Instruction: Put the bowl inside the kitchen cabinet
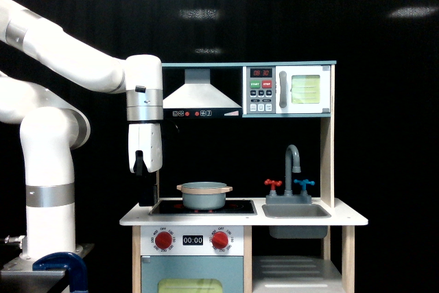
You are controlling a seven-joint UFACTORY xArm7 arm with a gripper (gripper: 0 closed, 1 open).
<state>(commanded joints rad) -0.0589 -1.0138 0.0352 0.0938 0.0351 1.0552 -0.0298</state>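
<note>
- My white arm (65, 53) reaches in from the exterior view's left and bends straight down at the wrist.
- My tool (140, 167) reaches down to the left end of the toy kitchen's bench (243, 219); it carries nothing, and I cannot tell whether its dark tips are apart or together.
- The bowl (204, 195) sits upright on the black stovetop (236, 206), to the right of my tool, not touching it.
- Above it hangs the grey hood (200, 93); below the bench are two red knobs (163, 240) and the blue oven (191, 274).
- Further right are the grey tap (293, 164), the sink (296, 213) and, high up, the microwave (288, 90).
- The kitchen cabinet (295, 269) is the open bay under the sink, its white slatted shelf bare.
</note>
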